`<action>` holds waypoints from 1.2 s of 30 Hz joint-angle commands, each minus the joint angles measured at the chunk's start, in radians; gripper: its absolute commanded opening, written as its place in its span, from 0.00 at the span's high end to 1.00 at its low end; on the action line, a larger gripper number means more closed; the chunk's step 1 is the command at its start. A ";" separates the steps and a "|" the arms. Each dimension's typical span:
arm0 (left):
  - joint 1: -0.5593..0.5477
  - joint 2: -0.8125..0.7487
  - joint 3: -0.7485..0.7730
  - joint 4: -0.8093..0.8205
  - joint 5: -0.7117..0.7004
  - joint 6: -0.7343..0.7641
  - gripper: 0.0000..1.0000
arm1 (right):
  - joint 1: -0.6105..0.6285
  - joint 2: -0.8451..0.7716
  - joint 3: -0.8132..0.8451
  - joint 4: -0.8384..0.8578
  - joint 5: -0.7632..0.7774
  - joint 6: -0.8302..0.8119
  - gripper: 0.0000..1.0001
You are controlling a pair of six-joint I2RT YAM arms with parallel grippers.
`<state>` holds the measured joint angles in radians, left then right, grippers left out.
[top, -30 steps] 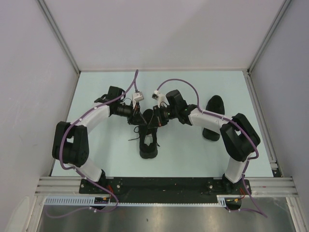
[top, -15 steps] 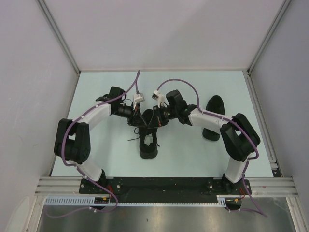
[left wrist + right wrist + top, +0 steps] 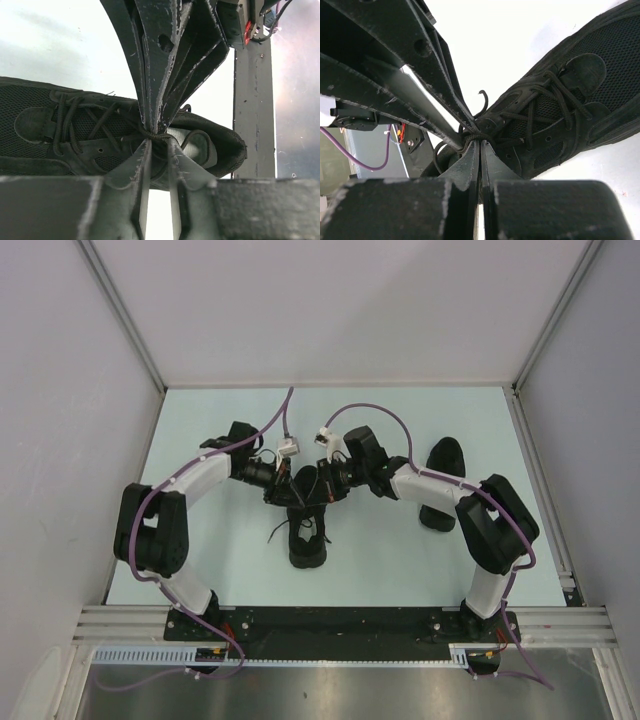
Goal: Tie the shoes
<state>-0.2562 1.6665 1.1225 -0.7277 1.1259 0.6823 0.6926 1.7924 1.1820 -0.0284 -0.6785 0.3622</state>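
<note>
Black mesh sneaker (image 3: 308,540) | thin cord laces (image 3: 75,117) | left gripper (image 3: 157,145) closing on laces, right gripper (image 3: 479,145) pinching laces

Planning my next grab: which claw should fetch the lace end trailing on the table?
Left, likely: the lace end lies left of the shoe, nearer the left claw; the right claw would cross over it.

Bright, even light with soft shadows; wrist views glare white behind the sharp sneaker (image 3: 45,125), foreground blurred.
</note>
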 commanded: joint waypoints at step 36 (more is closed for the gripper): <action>0.020 -0.054 0.034 0.090 0.044 0.014 1.00 | -0.027 -0.002 -0.012 -0.005 -0.026 -0.029 1.00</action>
<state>-0.2417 1.6386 1.1225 -0.6266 1.1072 0.6403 0.6716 1.7924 1.1793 -0.0288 -0.7227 0.3595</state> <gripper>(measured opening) 0.005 0.010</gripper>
